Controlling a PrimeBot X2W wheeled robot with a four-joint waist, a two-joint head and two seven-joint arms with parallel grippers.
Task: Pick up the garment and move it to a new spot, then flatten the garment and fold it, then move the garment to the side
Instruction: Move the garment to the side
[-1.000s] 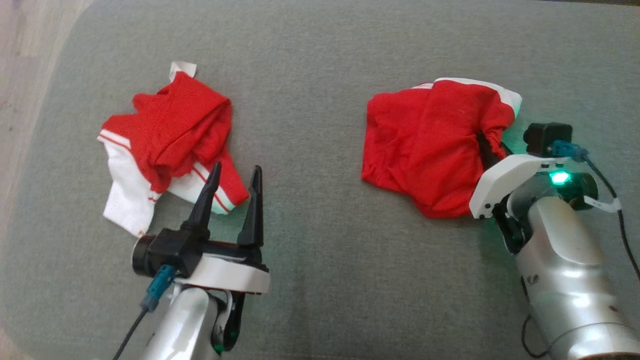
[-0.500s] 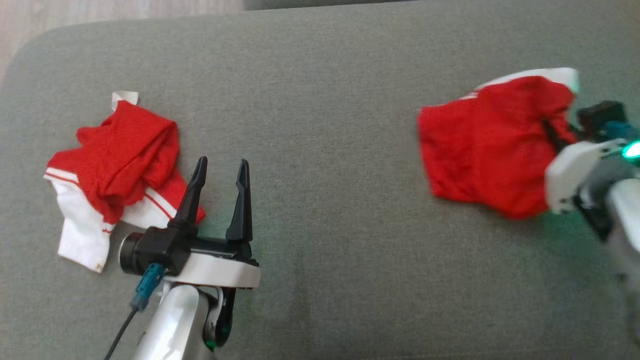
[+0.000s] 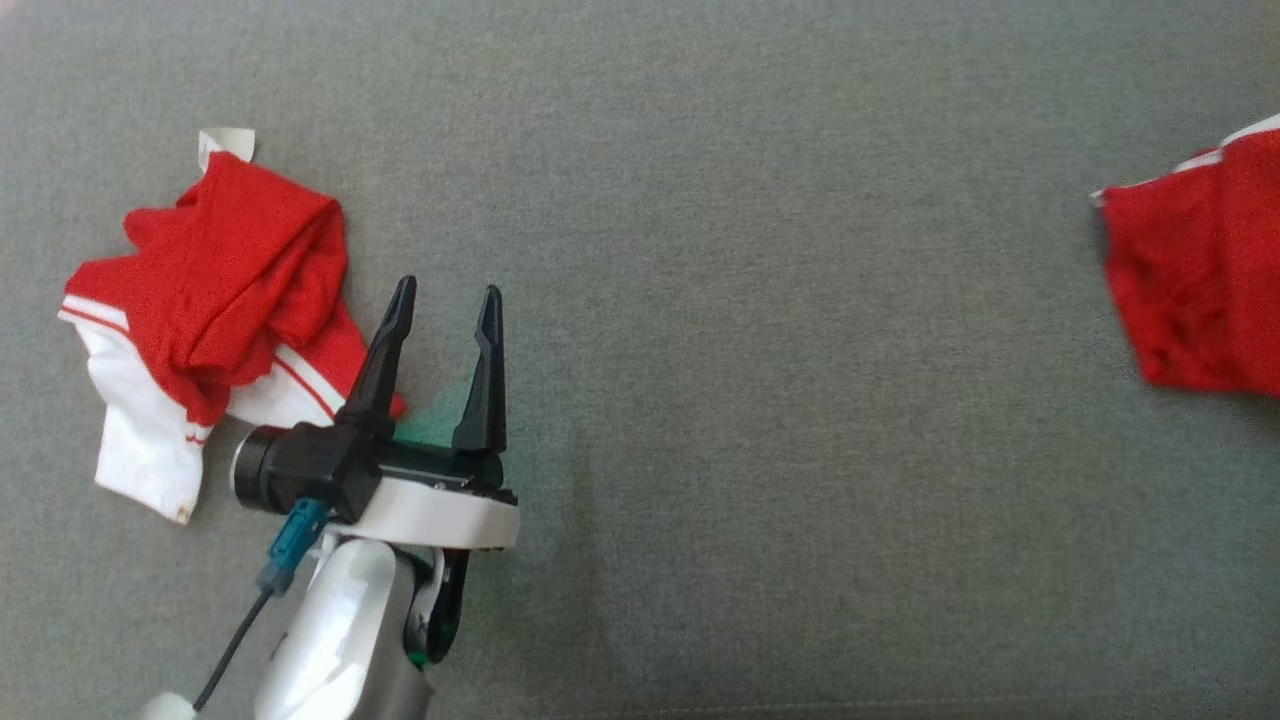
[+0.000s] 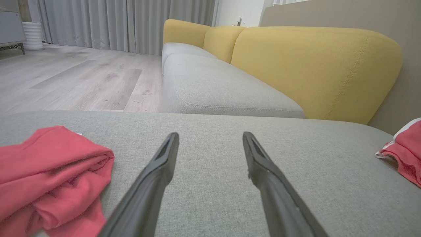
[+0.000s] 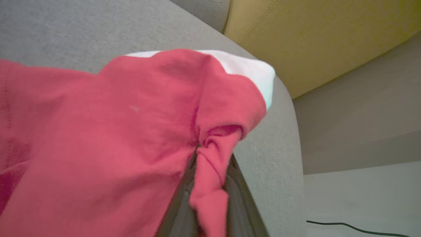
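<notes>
The garment (image 3: 1200, 270) is red with a white trim and lies bunched at the far right of the grey cushion (image 3: 760, 300). In the right wrist view my right gripper (image 5: 210, 154) is shut on a pinched fold of the garment (image 5: 115, 131), close to the cushion's rounded edge. My left gripper (image 3: 447, 290) stands open over bare cushion with nothing between its fingers. The left wrist view shows the left gripper (image 4: 210, 135) the same way, with the garment (image 4: 406, 154) far to its right.
A second crumpled red and white garment (image 3: 220, 270) lies just left of my left gripper, also seen as a red heap (image 4: 49, 171). A yellow sofa backrest (image 4: 312, 65) and wooden floor (image 4: 75, 79) lie beyond the cushion. A black cable (image 5: 355, 225) runs on the floor.
The right gripper has dragged the red garment far to the right, away from the other one, and the right arm has left the head view. The camera has shifted too. The left gripper stays open.
</notes>
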